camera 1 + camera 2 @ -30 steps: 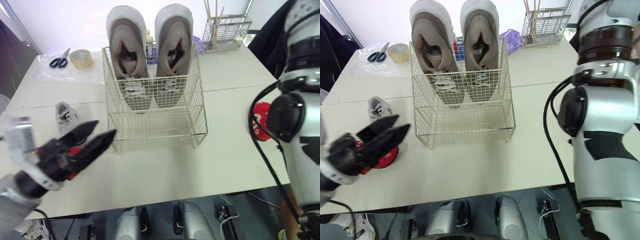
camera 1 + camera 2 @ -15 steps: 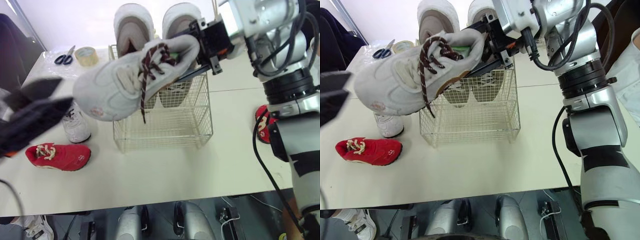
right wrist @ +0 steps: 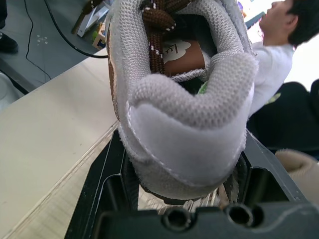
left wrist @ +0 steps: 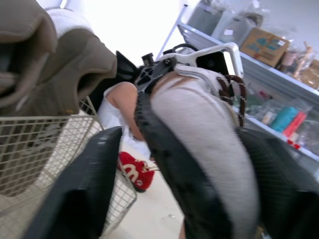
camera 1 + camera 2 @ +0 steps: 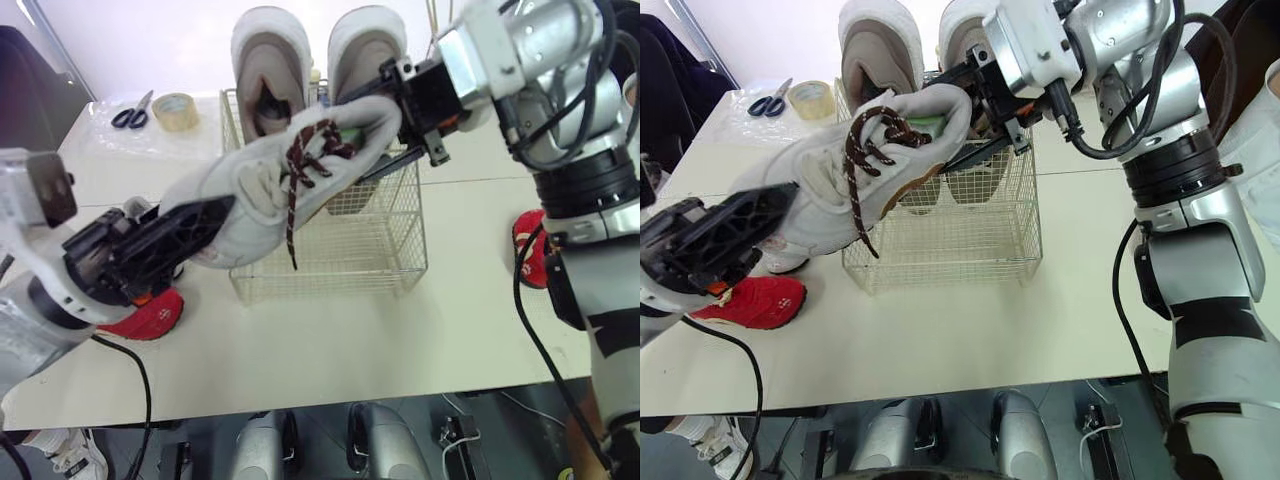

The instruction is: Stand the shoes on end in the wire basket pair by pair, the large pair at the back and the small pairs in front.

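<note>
Your right hand (image 5: 370, 135) clamps the grey sneaker (image 5: 270, 190) by its firmer heel, left hand (image 5: 210, 222) wide round the toe at 8 o'clock; it seems light, squashy.

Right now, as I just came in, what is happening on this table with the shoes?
The right gripper is clamped on the heel of a grey shoe with brown laces, holding it in the air over the front of the wire basket. The left gripper is at its toe. The large pair already stands on end at the back of the basket; no small shoe is in yet. A red shoe lies on the table by the left arm.
</note>
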Available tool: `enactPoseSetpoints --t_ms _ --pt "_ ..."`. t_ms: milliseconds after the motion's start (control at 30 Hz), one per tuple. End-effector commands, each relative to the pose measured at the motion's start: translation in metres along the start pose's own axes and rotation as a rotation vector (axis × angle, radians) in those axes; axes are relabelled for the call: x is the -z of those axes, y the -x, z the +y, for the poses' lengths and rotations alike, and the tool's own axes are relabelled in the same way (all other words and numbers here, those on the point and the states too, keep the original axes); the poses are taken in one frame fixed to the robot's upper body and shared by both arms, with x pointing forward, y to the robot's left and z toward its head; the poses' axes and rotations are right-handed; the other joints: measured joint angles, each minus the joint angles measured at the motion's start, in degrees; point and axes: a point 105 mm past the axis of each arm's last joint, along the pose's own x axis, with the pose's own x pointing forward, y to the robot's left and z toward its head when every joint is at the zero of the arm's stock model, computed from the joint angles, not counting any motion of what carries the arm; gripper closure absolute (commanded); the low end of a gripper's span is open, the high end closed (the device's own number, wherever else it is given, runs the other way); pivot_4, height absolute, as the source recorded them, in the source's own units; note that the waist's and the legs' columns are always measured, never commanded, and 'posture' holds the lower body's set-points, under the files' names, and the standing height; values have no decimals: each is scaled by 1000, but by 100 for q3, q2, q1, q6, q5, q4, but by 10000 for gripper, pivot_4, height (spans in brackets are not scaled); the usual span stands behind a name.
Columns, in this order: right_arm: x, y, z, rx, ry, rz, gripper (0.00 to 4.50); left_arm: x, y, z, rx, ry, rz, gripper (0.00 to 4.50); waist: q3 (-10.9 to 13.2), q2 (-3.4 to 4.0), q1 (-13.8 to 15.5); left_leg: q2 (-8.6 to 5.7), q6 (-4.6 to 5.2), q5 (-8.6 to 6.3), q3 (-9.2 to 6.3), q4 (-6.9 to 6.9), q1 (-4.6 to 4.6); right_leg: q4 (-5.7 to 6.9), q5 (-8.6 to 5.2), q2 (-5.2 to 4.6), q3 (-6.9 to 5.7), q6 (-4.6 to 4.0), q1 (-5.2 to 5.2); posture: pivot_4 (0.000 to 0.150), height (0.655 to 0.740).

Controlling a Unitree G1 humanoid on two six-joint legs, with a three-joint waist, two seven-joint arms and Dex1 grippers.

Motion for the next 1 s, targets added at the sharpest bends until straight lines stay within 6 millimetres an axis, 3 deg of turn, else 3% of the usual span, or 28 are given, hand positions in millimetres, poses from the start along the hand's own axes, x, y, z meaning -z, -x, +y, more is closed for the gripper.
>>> enactPoseSetpoints --t_ms 33,100,233,267,300,400,533,633,733,867,1000 --pt "-18 11 -5 35 69 -2 26803 0 0 1 6 9 12 28783 1 1 -10 1 -1 1 0 0 0 1 0 2 0 0 -1 1500 7400" --pt "-16 12 -7 52 68 10 26803 0 -1 2 2 11 15 36849 0 1 -6 3 -3 2 -1 0 1 1 0 6 0 0 0 1500 7400" --pt "-1 25 -15 165 -5 71 8610 -7 -1 5 14 21 -54 37140 -1 -2 5 2 -4 3 -2 1 2 2 0 8 2 0 2 1500 7400" --pt "8 34 -18 236 -54 103 3042 -10 0 5 16 20 -84 37140 -2 -6 12 2 -4 3 -4 2 2 1 0 9 1 0 4 1500 7400" --pt "19 48 -18 308 -143 137 902 -14 1 5 17 19 -127 37140 -4 -10 24 2 -4 3 -5 4 2 0 0 9 1 0 6 1500 7400" --pt "36 91 -4 542 -451 76 902 -20 4 2 20 23 -229 37140 -6 -30 90 -4 -2 2 -14 9 1 -7 -1 1 -1 -1 19 1500 7400" --pt "14 103 20 658 -816 -356 902 -18 -2 -3 38 55 -292 37140 -14 -43 137 -6 5 -2 -19 14 6 -10 0 -18 -3 -3 31 1500 7400" --pt "6 81 36 641 -1002 -627 902 -16 -8 -2 56 94 -326 37140 -16 -45 111 0 3 0 -28 10 18 -7 4 -18 -6 -10 42 1500 7400" --pt "-5 46 44 578 -1078 -704 902 -14 -15 1 74 109 -350 37140 -13 -39 50 3 14 -6 -29 3 32 4 6 -12 -6 -11 48 1500 7400" --pt "-24 35 39 560 -1111 -879 902 -14 -22 -1 109 127 -365 37140 -15 -43 28 3 15 -5 -34 4 29 5 6 15 -6 -10 48 1500 7400" --pt "-26 16 40 540 -1139 -852 902 -12 -28 2 120 123 -359 37140 -17 -45 46 1 16 -5 -33 8 28 -5 6 17 -4 -8 54 1500 7400"
